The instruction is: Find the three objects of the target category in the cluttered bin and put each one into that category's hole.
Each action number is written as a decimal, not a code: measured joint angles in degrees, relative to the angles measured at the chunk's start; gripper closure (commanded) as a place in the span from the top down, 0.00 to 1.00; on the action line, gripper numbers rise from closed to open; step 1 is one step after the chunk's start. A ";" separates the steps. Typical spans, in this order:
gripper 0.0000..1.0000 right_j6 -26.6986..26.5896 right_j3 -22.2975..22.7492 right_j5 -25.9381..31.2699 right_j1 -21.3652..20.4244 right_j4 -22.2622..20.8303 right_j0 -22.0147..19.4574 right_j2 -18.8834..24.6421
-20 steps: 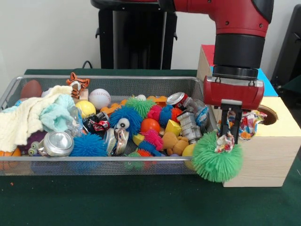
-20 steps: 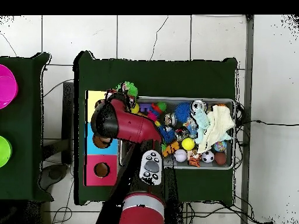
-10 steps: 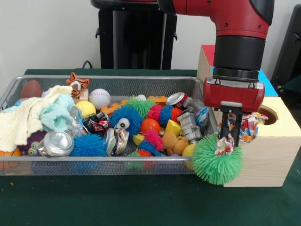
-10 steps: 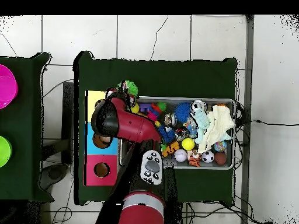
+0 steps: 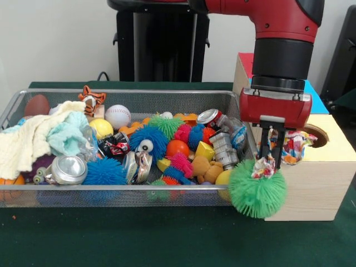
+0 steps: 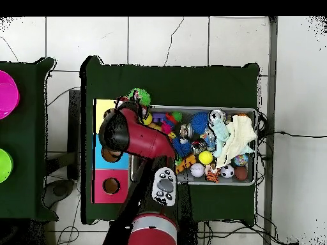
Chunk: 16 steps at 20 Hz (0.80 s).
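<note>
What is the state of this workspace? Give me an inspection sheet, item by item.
Surface: table under dark green cloth.
Job's things: green spiky ball hangs from the gripper, outside the mesh bin, in front of the wooden box; a hole shows in the box's yellow top, crumpled colourful wrapper beside it.
Clutter: bin crowded with spiky balls, a baseball, crushed cans, a tiger toy, a cream cloth.
Grippers: shut on the green spiky ball with a scrap of wrapper.
Cables: loose cables on the floor in the overhead view.
Surroundings: tiled floor, second green table with coloured bowls.
</note>
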 measured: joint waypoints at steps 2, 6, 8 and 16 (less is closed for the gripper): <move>0.00 0.00 1.14 0.01 -0.76 -0.02 -0.05 0.01; 0.00 0.00 3.74 0.01 -2.20 -0.02 -0.57 0.07; 0.00 0.00 6.14 -0.12 -3.12 -0.34 -1.99 0.37; 0.00 0.00 9.92 -1.52 -3.55 -1.30 -4.34 0.58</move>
